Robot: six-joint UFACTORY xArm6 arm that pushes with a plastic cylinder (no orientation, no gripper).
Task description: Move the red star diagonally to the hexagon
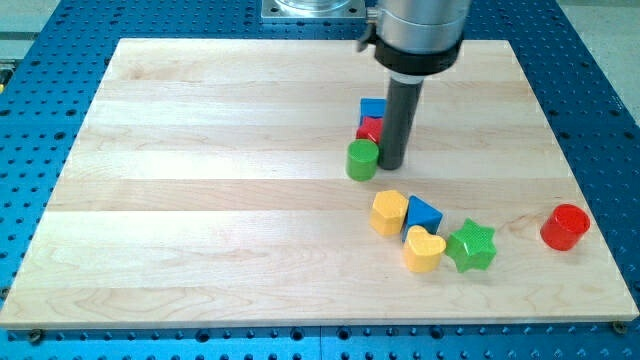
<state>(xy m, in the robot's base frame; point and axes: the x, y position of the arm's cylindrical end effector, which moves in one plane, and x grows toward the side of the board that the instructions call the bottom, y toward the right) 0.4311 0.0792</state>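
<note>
My tip (391, 165) (a bare rod, no fingers to open or hold anything) rests just right of the red star (370, 129), which is wedged between blue block (373, 107) and green block (362, 160); next, seemingly, repositioning to push toward the yellow hexagon (389, 212).

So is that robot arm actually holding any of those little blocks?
No, nothing is held. My tip is a plain rod end that only pushes; it stands just right of the green block and the red block.
</note>
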